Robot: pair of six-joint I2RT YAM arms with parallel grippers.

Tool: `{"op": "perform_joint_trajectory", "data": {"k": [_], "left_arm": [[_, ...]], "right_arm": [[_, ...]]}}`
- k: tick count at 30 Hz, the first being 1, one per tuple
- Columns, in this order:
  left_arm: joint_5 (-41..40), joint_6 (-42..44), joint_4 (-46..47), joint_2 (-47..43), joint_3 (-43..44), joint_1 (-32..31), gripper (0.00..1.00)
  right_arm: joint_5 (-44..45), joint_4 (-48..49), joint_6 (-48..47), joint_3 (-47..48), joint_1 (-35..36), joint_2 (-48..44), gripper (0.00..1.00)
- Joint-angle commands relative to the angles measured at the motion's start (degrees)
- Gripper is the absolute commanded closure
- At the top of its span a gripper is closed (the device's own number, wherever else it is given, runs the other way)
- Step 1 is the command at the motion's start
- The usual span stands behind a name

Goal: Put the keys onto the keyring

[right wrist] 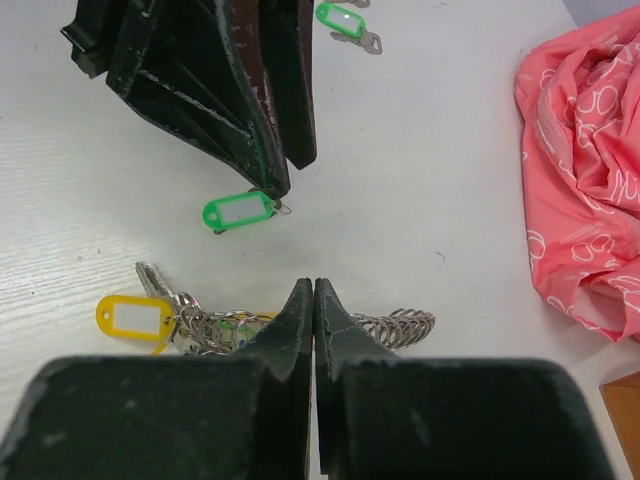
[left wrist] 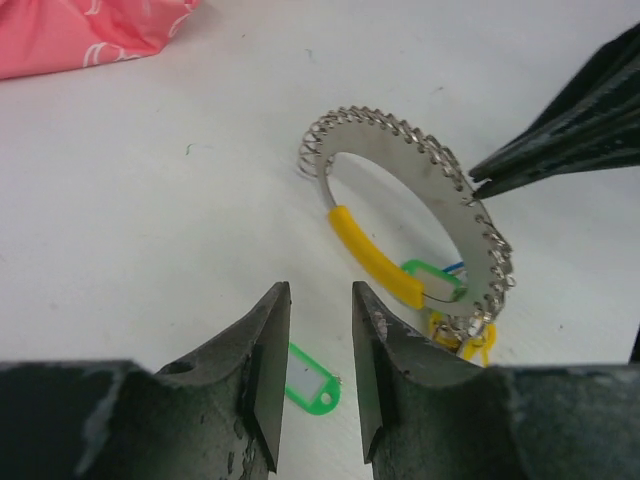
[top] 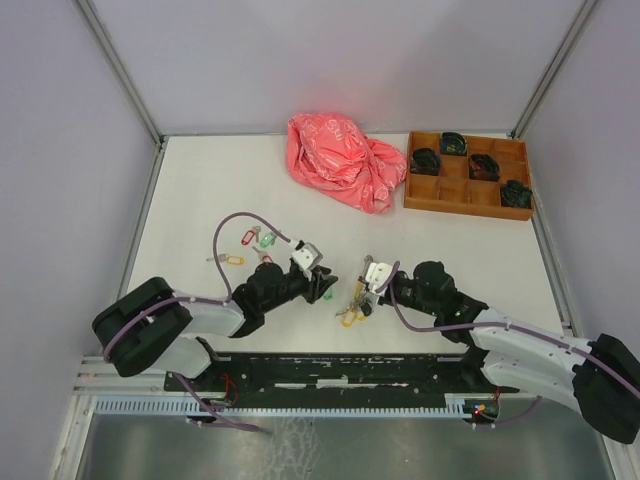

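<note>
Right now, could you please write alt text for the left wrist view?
The right fingers pinch the keyring, holding it tilted up from the table, tagged keys at its low end. Nearer, the left fingers stand parted over a loose green-tagged key.

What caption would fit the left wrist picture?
Left gripper, jaws apart, over a green key tag near the keyring.

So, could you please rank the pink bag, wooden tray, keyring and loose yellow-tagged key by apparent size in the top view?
Largest: the pink bag and the wooden tray, too alike to rank.
Next: the keyring, much smaller.
Smallest: the loose yellow-tagged key.
</note>
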Motion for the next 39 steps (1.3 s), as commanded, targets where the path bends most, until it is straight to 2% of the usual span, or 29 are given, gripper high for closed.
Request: {"op": "perform_joint_trajectory", "data": {"k": [1, 7, 10, 24, 39], "left_arm": [[9.7, 2.4, 24.8, 4.3, -3.8, 1.1, 0.61], [19.8, -0.7, 42.7, 13.6, -5.0, 3.6, 0.60], [24.5, -1.5, 48.1, 17.4, -4.1, 4.5, 0.60], [36.4, 1.5, 48.7, 21.7, -0.2, 7.2, 0.62], [40.4, -1.8, 49.4, 24.6, 2.7, 7.2, 0.67]], "right_arm": [[-0.9, 10.3, 3.6, -1.1, -0.4, 1.4, 0.99], [-2.2, 13.0, 4.5, -1.5, -0.7, 3.0, 0.99], [-3.1, 14.0, 5.0, -1.5, -0.8, 3.7, 0.99], [-8.4, 13.4, 4.2, -0.7, -1.1, 4.5, 0.99], [-10.1, 12.5, 3.8, 0.3, -1.1, 4.4, 0.99]]}}
